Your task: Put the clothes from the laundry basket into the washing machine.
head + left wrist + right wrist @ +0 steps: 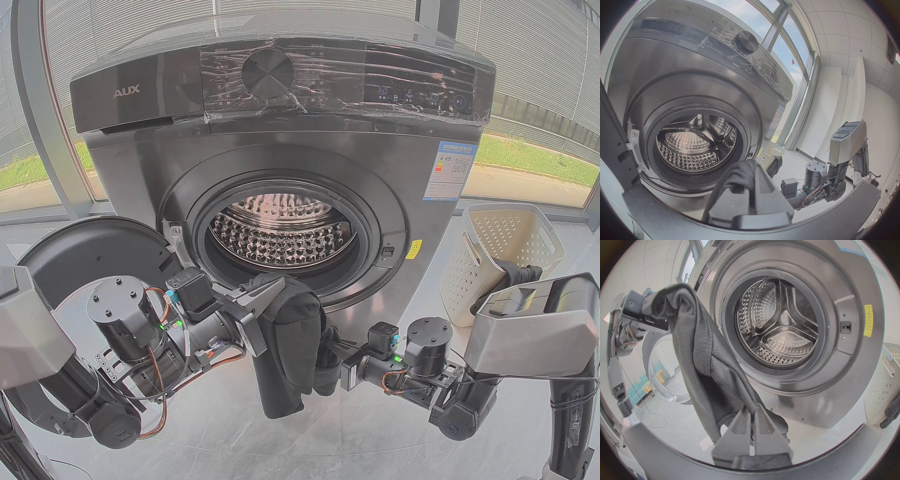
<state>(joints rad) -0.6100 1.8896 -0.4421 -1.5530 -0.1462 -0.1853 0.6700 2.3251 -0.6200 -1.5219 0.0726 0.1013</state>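
A black garment (287,344) hangs in front of the washing machine (281,187), just below the open drum mouth (278,234). My left gripper (275,290) is shut on its upper fold, and the cloth (739,176) bunches over the left gripper (754,172). My right gripper (328,353) is shut on a lower part of the same garment (706,365), pinched at the tips of the right gripper (753,411). The steel drum (778,327) holds nothing. The cream laundry basket (500,250) stands to the right of the machine, with a dark cloth (519,275) draped over its rim.
The round machine door (87,250) is swung open to the left, behind my left arm. Pale tiled floor (350,425) spreads below the garment. Glass walls stand behind the machine. The basket (882,383) sits close to the machine's right side.
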